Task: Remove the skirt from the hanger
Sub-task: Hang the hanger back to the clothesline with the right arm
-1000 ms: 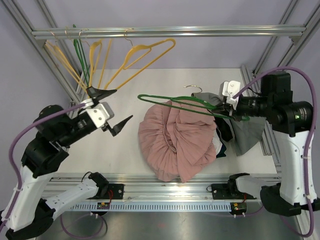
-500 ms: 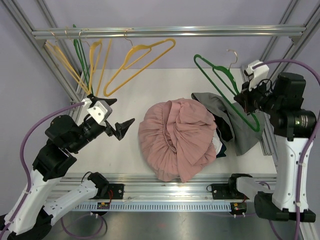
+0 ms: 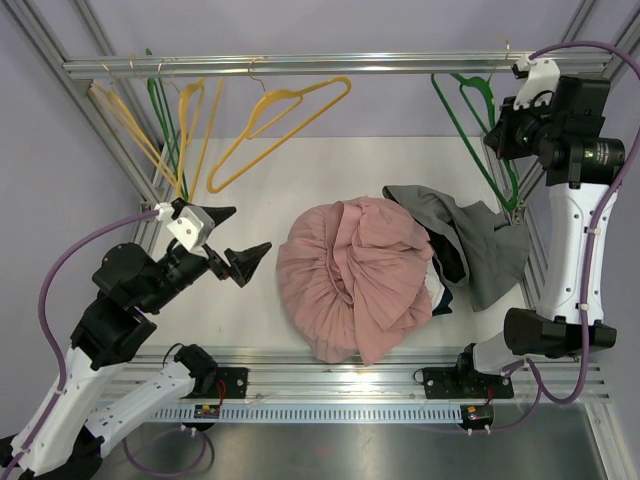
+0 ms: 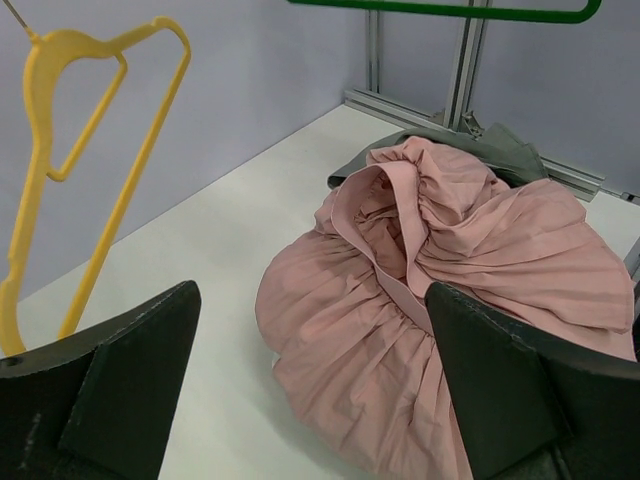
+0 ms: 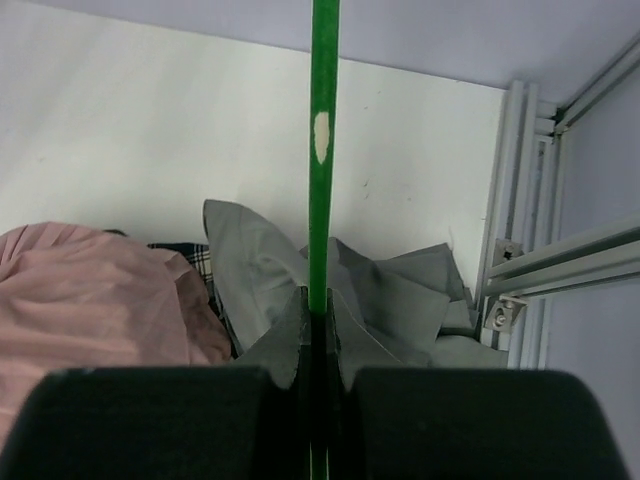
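The pink skirt (image 3: 355, 280) is seen dumped in a crumpled heap around the middle of the white table (image 3: 290, 180), completely off the green hanger (image 5: 320, 90). The hanger is held up high at the far right, close to the overhead rail (image 3: 300, 64), and it's bare. It's gripped by the right gripper (image 5: 318, 310), whose fingers are pressed tight onto the green bar in the wrist view. A grey garment (image 3: 490, 250) is piled just right of the skirt, touching it, with a bit of dark plaid fabric (image 5: 200, 262) tucked between them. The left gripper (image 3: 248, 230) is hung over the table left of the skirt, fingers spread wide, clear of the fabric. A few yellow hangers (image 3: 280, 110) are hooked on the rail at the far left.
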Robot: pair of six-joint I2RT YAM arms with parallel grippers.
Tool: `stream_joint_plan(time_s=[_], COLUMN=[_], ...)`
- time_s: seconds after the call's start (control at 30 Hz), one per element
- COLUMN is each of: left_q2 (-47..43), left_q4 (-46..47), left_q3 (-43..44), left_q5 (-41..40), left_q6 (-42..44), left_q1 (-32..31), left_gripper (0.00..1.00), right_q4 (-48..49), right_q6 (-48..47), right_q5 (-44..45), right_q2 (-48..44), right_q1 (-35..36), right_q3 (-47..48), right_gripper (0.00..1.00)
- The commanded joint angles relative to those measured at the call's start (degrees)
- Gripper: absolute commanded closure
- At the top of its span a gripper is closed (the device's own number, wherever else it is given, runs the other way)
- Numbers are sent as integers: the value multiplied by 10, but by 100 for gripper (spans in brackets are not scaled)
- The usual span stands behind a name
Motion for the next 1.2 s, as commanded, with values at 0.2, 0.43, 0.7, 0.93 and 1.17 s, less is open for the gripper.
stream_joint_plan(time_s=[0.2, 0.43, 0.7, 0.93, 1.17], left_q2=[-12, -16, -9, -9, -2], left_q4=[42, 47, 54, 61, 68], left_q3=[-21, -31, -36, -44, -45], left_q5=[3, 7, 20, 25, 32], left_q6=[-26, -32, -38, -41, -41], left_q1=[0, 0, 0, 0, 0], left_gripper=[1, 1, 1, 1, 1], right_q4=[-14, -20, -24, -13, 1], right_q6=[9, -3, -17, -49, -90], right_q5=[-9, -4, -10, -9, 10], right_q2=[49, 48, 47, 12, -45], right_q1=[-28, -39, -54, -58, -59], right_q3=[77, 41, 28, -1, -16], right_gripper=[100, 100, 92, 47, 13])
